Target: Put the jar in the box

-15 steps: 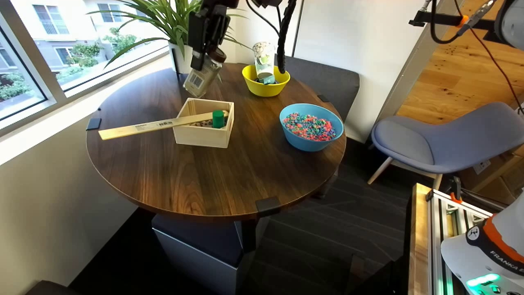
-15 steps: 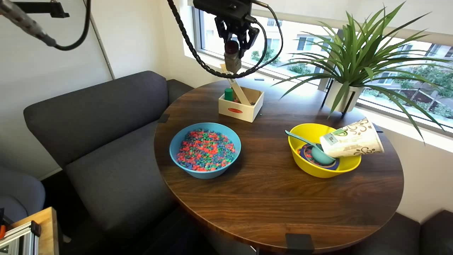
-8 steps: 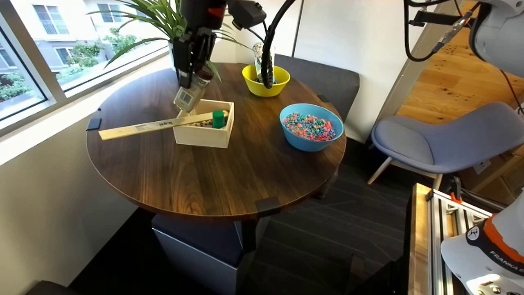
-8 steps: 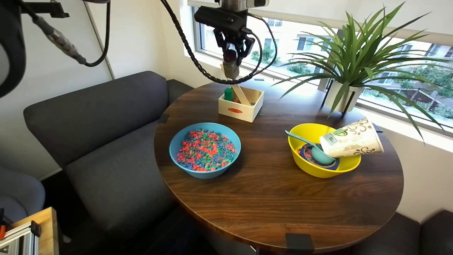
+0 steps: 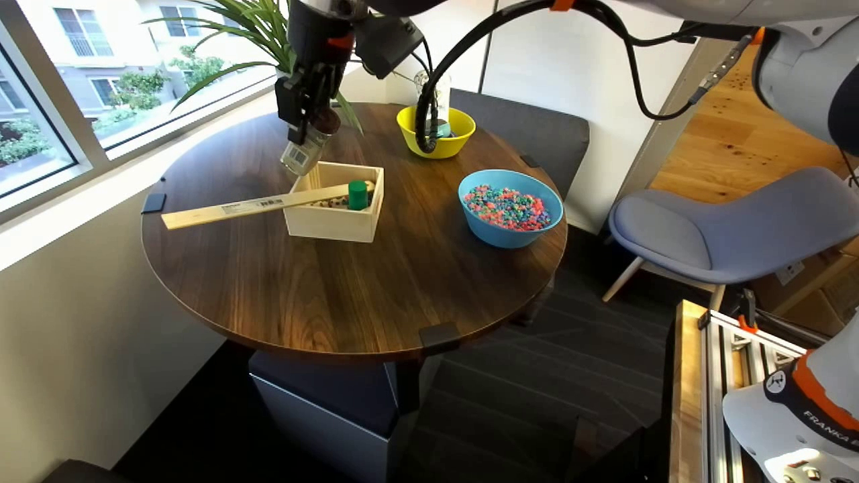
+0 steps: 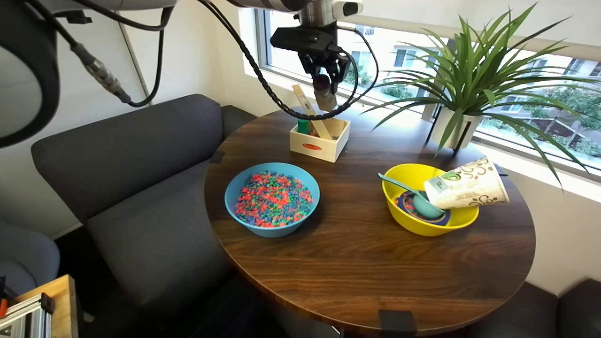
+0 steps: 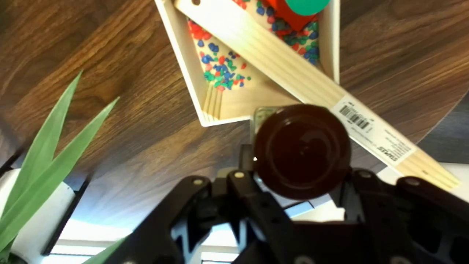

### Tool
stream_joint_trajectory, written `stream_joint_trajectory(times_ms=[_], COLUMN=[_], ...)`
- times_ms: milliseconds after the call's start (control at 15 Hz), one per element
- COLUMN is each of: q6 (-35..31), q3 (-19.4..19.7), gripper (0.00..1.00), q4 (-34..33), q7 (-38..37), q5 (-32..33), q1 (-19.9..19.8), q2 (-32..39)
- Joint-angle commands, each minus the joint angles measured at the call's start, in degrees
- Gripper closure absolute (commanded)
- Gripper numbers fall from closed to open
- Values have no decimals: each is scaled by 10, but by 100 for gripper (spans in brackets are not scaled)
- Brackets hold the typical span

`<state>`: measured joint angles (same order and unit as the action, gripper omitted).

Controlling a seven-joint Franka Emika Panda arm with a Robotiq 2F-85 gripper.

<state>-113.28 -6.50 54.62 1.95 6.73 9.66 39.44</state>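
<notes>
"So, fingers [image 7: 246, 157] first. How do they stand?"

"Gripping the jar [image 5: 306, 149], up near its dark lid [image 7: 302, 150]; the wrist view shows the lid between them."

"Where's the jar, then?"

"Above the table [image 5: 402, 288], tilted, lid uppermost, foot close by one corner of the pale wood box [image 5: 329, 223]. Touching the rim or clear of it, I can't make out."

"Box contents?"

"Coloured bits [image 7: 221, 73] on its floor, a green cylinder [image 5: 358, 195], and a flat wooden strip [image 7: 293, 75] lying slantwise across, one end well outside. Barcode sticker on that."

"Further out?"

"Blue bowl [image 6: 274, 232], similar bits inside. Well apart from it, a yellow bowl [image 6: 404, 223] with a teal ladle [image 6: 428, 207] in it and a paper cup [image 6: 469, 185] leaning out over the rim."

"And beyond?"

"Leafy plant [image 6: 458, 89], blades spread in front of the window [image 6: 404, 56], caught in the wrist view too."
</notes>
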Motion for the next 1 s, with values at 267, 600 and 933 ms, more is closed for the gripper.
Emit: stream_joint_trajectory(times_ms=[267, 600, 933], q6=[46, 154, 207], q3=[42, 65, 55], gripper=[77, 77, 77], q4=[-80, -133, -179], q7=[-34, -26, -18], q5=[60, 69, 58], q1=[31, 45, 47], q2=[71, 97, 128])
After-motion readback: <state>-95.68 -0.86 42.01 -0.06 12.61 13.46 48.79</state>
